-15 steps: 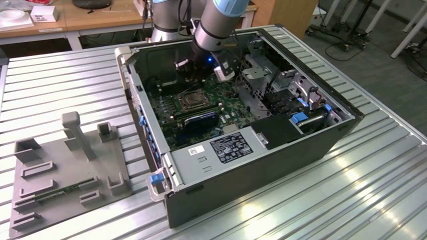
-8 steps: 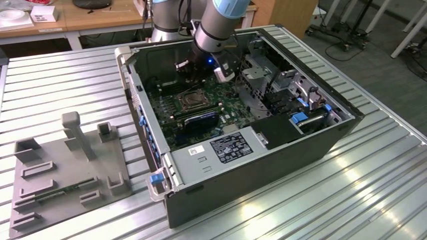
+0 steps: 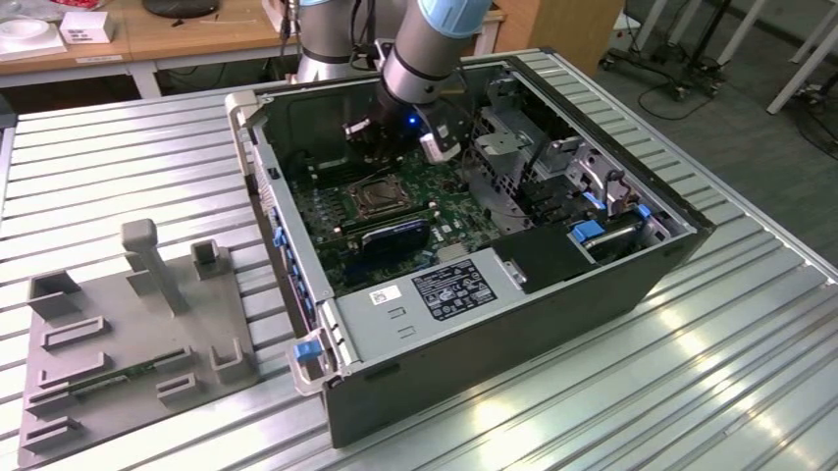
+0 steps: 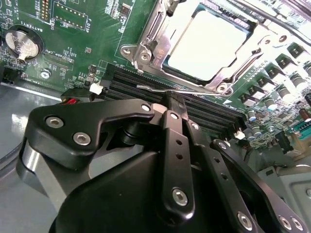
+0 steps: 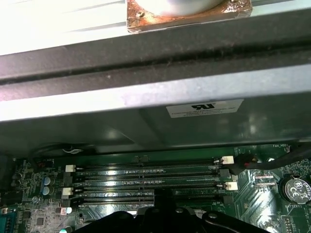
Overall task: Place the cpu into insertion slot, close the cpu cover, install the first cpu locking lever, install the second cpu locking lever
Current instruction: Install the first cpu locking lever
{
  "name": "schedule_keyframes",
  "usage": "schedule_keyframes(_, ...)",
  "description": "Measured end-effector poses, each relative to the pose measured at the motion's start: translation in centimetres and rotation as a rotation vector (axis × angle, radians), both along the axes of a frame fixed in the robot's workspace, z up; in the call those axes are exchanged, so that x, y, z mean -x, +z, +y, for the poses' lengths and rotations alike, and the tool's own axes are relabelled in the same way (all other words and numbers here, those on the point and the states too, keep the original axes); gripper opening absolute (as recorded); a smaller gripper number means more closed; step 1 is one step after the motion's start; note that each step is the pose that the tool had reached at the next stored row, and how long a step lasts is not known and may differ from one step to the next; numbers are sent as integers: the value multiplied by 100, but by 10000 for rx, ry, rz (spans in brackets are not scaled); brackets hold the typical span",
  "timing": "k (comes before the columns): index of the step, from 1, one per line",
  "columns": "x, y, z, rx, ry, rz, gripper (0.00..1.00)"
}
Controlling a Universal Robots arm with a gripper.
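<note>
Here we are inside the case, and the gripper [image 4: 172, 99] is hanging low over the green board [image 4: 73, 68], its tip sitting right at a thin silver locking lever [image 4: 199, 91] (whether it is clenched or released I cannot tell, nor whether it is touching that rod). Directly beneath the tip, the long black memory slots [image 4: 209, 114] are running crosswise. Just beyond the lever, the cpu [image 4: 209, 43] is lying flat in the insertion slot [image 4: 166, 60], its pale top showing through the window of the cpu cover [image 4: 151, 34], which is lying down over it. Further off to one side, a round coin battery [image 4: 19, 41] is sitting on the board. Pulling out to the exterior view, the arm [image 3: 426, 49] is reaching down into the open computer case [image 3: 524, 334], and a white-labelled grey box [image 3: 445, 289] is sitting past the socket from the gripper. Well away on the ribbed metal table [image 3: 733, 373], at the exterior view's left, a grey fixture [image 3: 131, 334] is standing.
</note>
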State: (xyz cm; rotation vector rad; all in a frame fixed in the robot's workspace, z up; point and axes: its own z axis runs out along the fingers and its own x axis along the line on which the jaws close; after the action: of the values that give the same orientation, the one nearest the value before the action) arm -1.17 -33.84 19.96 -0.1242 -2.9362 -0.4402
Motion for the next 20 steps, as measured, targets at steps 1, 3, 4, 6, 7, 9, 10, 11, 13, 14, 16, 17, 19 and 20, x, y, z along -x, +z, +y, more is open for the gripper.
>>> schedule_keyframes(1,-4,0,0,2,1,97,11)
schedule_keyframes(3,-4,1,-1,3,1,118,11)
schedule_keyframes(4,-4,1,-1,4,0,118,11)
schedule_keyframes(6,-4,1,-1,4,0,119,11)
schedule_keyframes(7,-4,1,-1,4,0,119,11)
schedule_keyframes(9,-6,1,-1,7,1,119,11)
schedule_keyframes(10,-10,1,-1,9,1,119,11)
schedule_keyframes(11,-15,1,-1,10,1,119,11)
schedule_keyframes(13,-27,0,-1,13,0,119,11)
schedule_keyframes(14,-33,1,-1,16,0,119,11)
schedule_keyframes(16,-48,1,-1,19,0,119,11)
schedule_keyframes(17,-58,1,-1,18,0,119,11)
schedule_keyframes(19,-66,1,0,18,0,118,11)
schedule_keyframes(20,-66,1,0,18,0,118,11)
